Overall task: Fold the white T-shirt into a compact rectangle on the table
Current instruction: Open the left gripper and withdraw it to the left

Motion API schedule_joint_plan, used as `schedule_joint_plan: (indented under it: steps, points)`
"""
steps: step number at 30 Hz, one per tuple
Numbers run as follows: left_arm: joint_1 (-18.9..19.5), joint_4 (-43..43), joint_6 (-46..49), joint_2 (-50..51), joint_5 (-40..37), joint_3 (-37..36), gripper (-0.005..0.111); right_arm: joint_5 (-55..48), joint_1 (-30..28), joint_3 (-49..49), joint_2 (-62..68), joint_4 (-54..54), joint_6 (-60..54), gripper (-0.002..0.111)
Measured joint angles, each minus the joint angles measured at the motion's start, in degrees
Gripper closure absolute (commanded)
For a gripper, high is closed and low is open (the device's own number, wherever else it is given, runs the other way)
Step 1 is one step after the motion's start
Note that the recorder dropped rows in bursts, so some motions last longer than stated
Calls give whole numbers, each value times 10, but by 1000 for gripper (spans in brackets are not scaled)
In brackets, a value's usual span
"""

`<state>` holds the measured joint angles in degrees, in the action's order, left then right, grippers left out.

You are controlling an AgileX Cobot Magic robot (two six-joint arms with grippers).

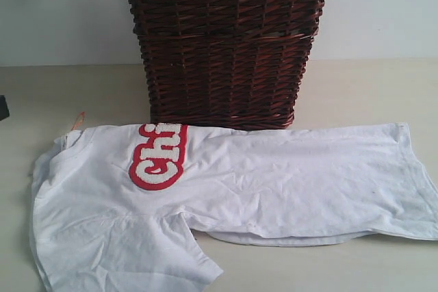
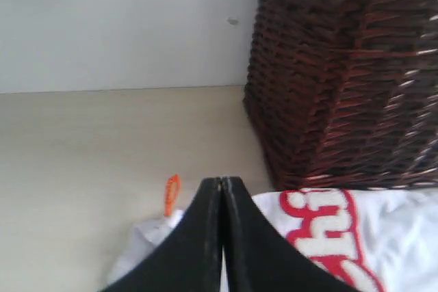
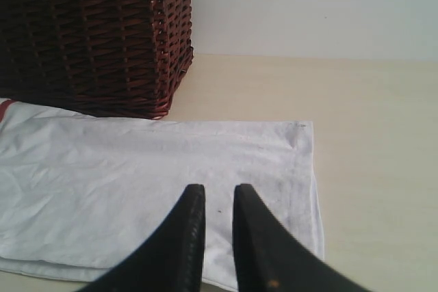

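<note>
The white T-shirt with red-edged lettering [image 1: 274,176] lies across the lower frame on the pale beige table [image 1: 369,94], apparently halved lengthwise; crosswise folds remain. The left gripper [image 2: 221,182] is closed, the right gripper [image 3: 219,193] slightly parted, both empty

lettering [image 1: 159,157]: hidden past "Chi" | white T-shirt [image 1: 274,182]: sleeve cut by lower edge | wicker basket [image 1: 226,46]: top cropped

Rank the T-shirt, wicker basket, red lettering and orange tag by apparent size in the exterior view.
Largest to smallest:
1. white T-shirt
2. wicker basket, cut off at the top and farther back, so its true size is unsure
3. red lettering
4. orange tag
</note>
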<state>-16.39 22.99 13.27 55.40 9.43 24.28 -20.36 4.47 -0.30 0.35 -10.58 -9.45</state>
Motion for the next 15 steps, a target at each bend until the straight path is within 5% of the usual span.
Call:
schedule_joint_plan:
  steps: [1, 4, 15]
  points:
    - [1, -93, -108, -5, -11, 0, 107, 0, 0, 0, 0, 0, 0, 92]
    - [1, -207, -211, -15, -39, 0, 107, 0, 0, 0, 0, 0, 0, 92]
    - [2, -268, -106, -9, -153, -4, 107, 0, 0, 0, 0, 0, 0, 92]
